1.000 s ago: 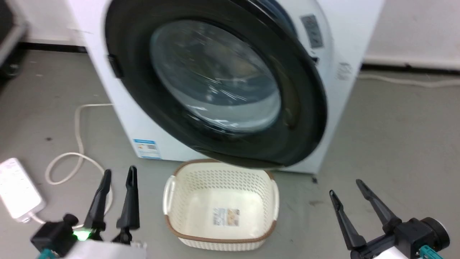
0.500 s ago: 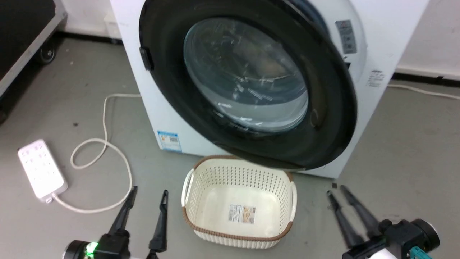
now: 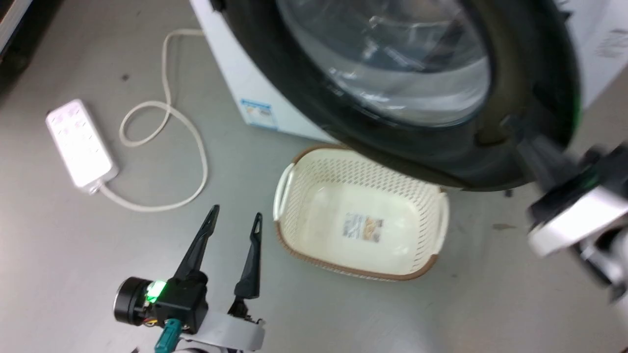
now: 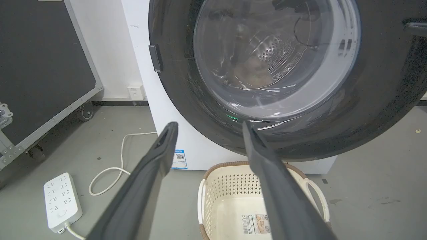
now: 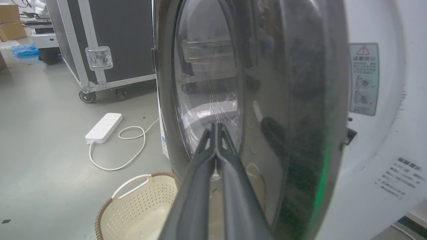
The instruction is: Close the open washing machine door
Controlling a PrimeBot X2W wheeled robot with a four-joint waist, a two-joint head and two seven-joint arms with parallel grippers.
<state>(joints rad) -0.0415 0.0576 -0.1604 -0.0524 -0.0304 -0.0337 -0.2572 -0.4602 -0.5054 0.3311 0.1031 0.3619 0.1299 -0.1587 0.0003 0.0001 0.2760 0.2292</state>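
The right gripper point(image 5: 216, 128) has moved from its spread pose of a second ago. Its fingers are pinched together at the outer face of the door point(image 3: 402, 63), near its free edge, so the push looks set; contact unclear. The door hangs ajar off the machine point(image 3: 240, 68) — the left gripper point(image 3: 236, 212) waits low, fingers spread.

Right hand point(image 3: 530, 142) — blurred, tips indistinct
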